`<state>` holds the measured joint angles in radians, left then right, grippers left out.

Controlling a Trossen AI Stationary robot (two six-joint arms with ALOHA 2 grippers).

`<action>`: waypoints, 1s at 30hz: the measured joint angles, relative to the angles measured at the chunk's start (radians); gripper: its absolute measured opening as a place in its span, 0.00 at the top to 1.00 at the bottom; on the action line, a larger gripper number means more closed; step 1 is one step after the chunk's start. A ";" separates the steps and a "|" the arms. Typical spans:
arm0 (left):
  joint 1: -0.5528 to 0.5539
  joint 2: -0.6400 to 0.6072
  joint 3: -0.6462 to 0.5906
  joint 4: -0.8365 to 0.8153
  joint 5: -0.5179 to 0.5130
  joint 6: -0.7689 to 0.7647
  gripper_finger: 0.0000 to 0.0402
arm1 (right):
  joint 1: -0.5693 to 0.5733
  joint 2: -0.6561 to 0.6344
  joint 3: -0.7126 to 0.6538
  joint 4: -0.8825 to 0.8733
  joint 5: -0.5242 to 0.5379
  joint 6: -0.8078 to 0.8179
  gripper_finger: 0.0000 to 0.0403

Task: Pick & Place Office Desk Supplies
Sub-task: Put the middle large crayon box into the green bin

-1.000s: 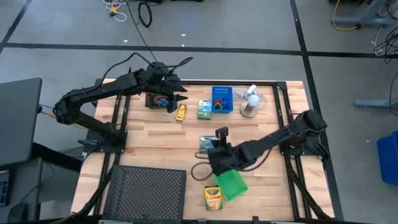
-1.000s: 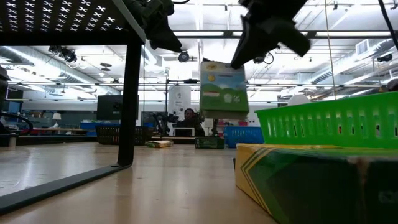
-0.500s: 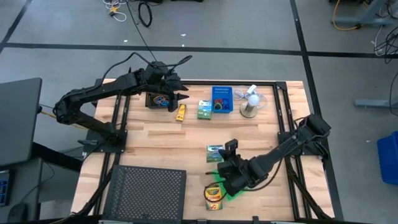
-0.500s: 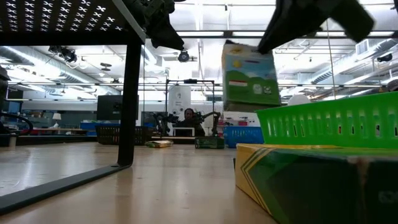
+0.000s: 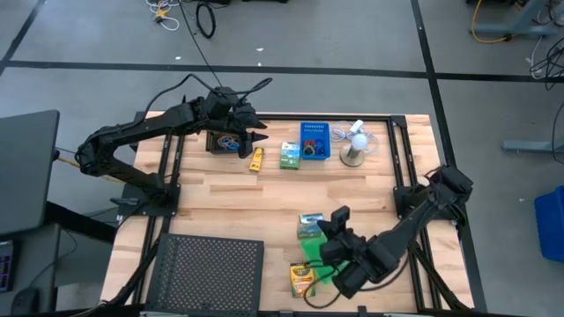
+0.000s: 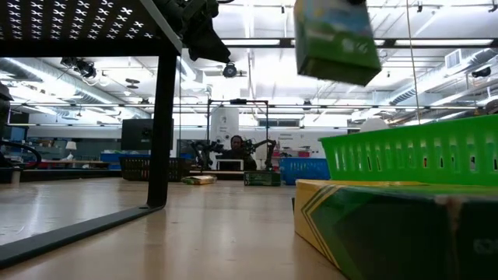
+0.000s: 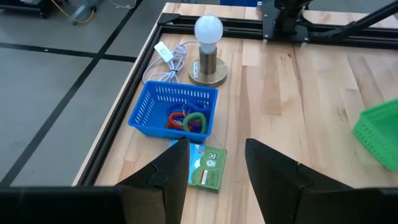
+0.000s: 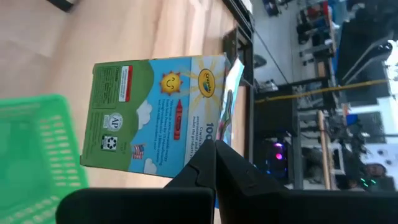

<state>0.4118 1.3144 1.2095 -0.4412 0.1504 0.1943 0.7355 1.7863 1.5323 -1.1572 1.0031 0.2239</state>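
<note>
**Right pincer carries a small box toward the green bin; most supplies not yet sorted**

Right pincer [image 5: 319, 231], low and right of centre in the high view, is clenched on a green-white small box [image 5: 309, 226]. In the right wrist view the two fingers meet on the box's edge, and the box [image 8: 158, 112] sticks out past the tips with its printed face showing. In the low view the box [image 6: 336, 39] hangs tilted at the top of the frame, clear of the desk [image 5: 229, 198] and above the rim of the green bin [image 6: 412, 152].

As far as the pictures show, the job is partly done. In the high view the blue bin [image 5: 315, 141] near the upper middle already holds coloured rubber bands [image 7: 186, 121]. The black bin [image 5: 222, 141] in the upper left also has something coloured in it. A second green-white box [image 5: 289, 155] and a yellow tube [image 5: 256, 158] lie loose between those two bins. The crayon box [image 5: 302, 280] sits low in the frame beside the green bin. The held box is not yet set down; it looks bound for the green bin, which is mostly hidden under the right arm in the high view.

Left pincer [image 5: 249, 136] hovers in the upper left over the black bin, its fingers parted and holding nothing.
</note>
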 joint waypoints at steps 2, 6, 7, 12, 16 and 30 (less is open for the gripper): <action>0.000 0.000 0.000 0.000 0.000 -0.001 0.59 | 0.017 0.000 0.015 -0.003 -0.014 0.005 1.00; -0.001 0.000 0.000 0.000 0.000 -0.006 0.59 | 0.051 0.000 0.017 -0.016 -0.033 0.051 1.00; -0.001 0.000 0.000 0.000 0.000 -0.008 0.59 | 0.058 0.000 0.016 -0.023 -0.035 0.072 1.00; -0.001 0.000 0.000 0.000 0.000 -0.015 0.59 | 0.083 0.000 -0.019 -0.023 -0.057 0.143 1.00; -0.001 0.000 0.000 0.000 0.000 -0.015 0.59 | 0.096 0.000 -0.066 -0.002 -0.078 0.188 1.00; -0.001 0.000 0.000 -0.001 0.000 -0.015 0.59 | 0.122 0.000 -0.198 0.074 -0.090 0.190 1.00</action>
<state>0.4107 1.3148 1.2095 -0.4419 0.1501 0.1795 0.8580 1.7863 1.3338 -1.0828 0.9129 0.4138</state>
